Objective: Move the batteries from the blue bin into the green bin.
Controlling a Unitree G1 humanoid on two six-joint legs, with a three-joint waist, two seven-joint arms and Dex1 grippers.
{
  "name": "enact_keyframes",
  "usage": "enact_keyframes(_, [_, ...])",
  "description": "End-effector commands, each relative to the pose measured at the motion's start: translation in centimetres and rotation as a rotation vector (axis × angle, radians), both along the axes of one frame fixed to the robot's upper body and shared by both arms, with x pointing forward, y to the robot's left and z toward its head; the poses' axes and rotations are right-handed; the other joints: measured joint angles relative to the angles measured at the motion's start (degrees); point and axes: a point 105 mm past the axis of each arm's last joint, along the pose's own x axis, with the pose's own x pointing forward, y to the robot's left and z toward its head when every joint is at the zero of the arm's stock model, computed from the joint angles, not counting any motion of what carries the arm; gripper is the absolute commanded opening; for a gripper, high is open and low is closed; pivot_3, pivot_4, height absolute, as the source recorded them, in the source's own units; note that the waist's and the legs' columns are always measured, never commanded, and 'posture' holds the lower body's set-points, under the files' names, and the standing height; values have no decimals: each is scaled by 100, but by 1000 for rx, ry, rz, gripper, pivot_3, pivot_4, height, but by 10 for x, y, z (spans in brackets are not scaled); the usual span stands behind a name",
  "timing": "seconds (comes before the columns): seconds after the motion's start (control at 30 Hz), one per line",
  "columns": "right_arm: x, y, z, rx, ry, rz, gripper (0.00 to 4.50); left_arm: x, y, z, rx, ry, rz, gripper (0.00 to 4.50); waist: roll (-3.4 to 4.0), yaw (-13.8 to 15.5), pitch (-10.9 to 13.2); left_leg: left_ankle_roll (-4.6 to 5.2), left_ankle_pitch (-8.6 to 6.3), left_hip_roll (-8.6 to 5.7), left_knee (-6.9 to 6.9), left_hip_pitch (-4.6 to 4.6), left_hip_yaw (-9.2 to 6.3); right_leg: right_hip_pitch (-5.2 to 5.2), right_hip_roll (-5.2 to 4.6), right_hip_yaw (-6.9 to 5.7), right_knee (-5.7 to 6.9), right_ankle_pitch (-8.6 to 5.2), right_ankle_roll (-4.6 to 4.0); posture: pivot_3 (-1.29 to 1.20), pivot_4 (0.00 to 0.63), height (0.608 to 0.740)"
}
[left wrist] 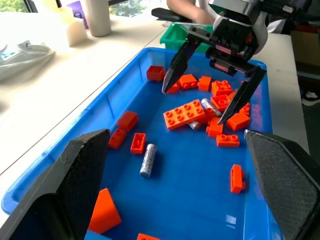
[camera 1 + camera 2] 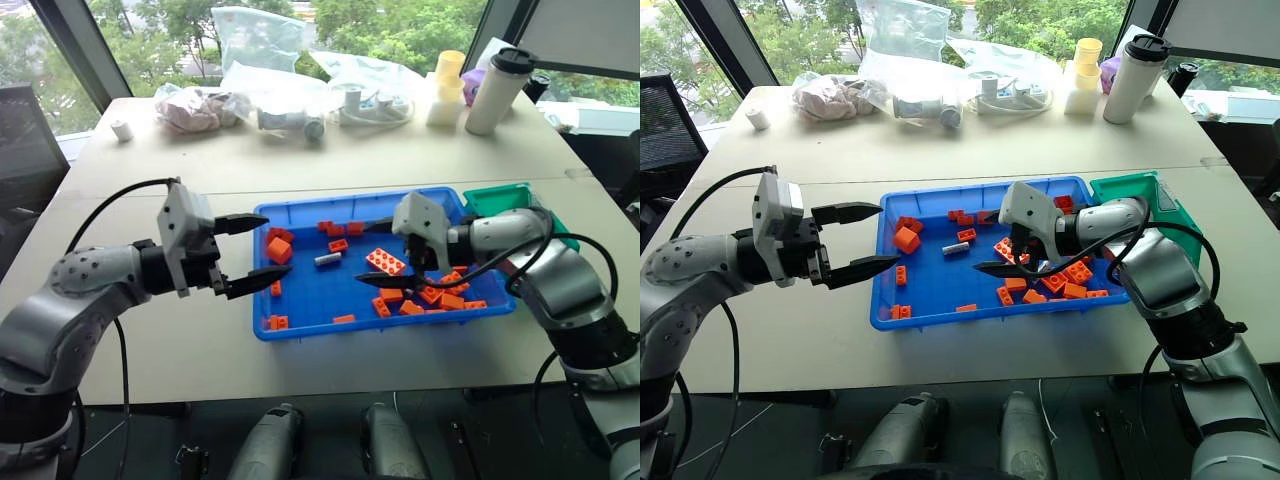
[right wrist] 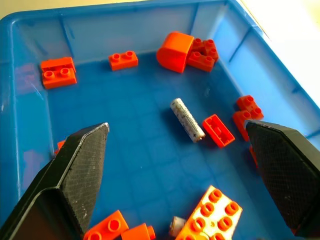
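Right wrist view is looking down between the right end effector [image 3: 185, 190], whose two black ribbed fingers are standing wide apart with nothing between them, hanging over the middle of the blue bin [image 2: 300, 310]. One battery [image 3: 187, 119] is lying just ahead of that opening, free on the bin floor, its long axis slanting across the line between the fingers, an orange brick [image 3: 218, 130] just beside one end. In the left eye view this battery [image 2: 328, 260] is sitting to the left of the right end effector [image 2: 378, 252], between it and the left end effector [image 2: 245, 255], which is waiting open at the bin's left rim; the right one looks nearer. More batteries [image 1: 210, 106] are poking out, half buried, from under the flat studded plate [image 1: 186, 114]. The batteries are smooth, dull metal cylinders, likely to roll; the bricks are hard plastic. The green bin [image 2: 498, 197], deeper, is standing at the far right on the pale counter [image 2: 200, 350].
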Motion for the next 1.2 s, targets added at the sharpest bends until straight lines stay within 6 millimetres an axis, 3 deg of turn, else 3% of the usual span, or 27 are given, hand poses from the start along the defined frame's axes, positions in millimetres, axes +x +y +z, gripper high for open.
enact_keyframes(0.03, [11, 19, 2, -15, -27, 78, 4489, 0, 9, 13, 17, -68, 32, 4500, 0, -13, 0, 0, 0, 0, -1, 0, 0, -1, 0, 0, 0, 0, 0, 0, 150, 740])
enact_keyframes(0.27, [32, 50, -18, -60, 31, 181, 4489, -3, 8, 13, 20, -74, 51, 4500, 0, -82, 0, -7, 4, -1, -3, 0, -5, -1, 2, -3, 1, 0, 0, 0, 150, 740])
enact_keyframes(0.7, [47, 53, -50, -156, 89, 207, 4489, -7, 10, 11, 26, -81, 90, 4500, 0, -137, 0, -15, 8, 1, -9, 0, -7, -9, 9, 0, 4, 0, 0, 0, 150, 740])
enact_keyframes(0.8, [51, 53, -56, -188, 69, 203, 3133, -6, 9, 11, 24, -86, 93, 4500, 0, -142, 0, -17, 9, 2, -10, 0, -8, -10, 11, 0, 5, 0, 0, 0, 150, 740])
enact_keyframes(1.0, [52, 52, -47, -158, 60, 194, 54, -4, 7, 11, 23, -90, 92, 4500, 0, -134, 0, -17, 9, 2, -9, 0, -8, -9, 11, 1, 5, 0, 0, 0, 150, 740])
enact_keyframes(1.1, [56, 44, -34, -143, 10, 158, 61, -3, 3, 10, 19, -93, 78, 4500, 2, -123, 1, -18, 9, 1, -9, 0, -8, -9, 11, 1, 6, 0, 0, 0, 150, 740])
enact_keyframes(1.2, [67, 4, 33, -4, -170, -41, 61, 1, -2, 9, 8, -98, 54, 4500, 9, -66, 5, -18, 9, -1, -8, -5, -10, -13, 9, 1, 7, 0, 0, 0, 150, 740])
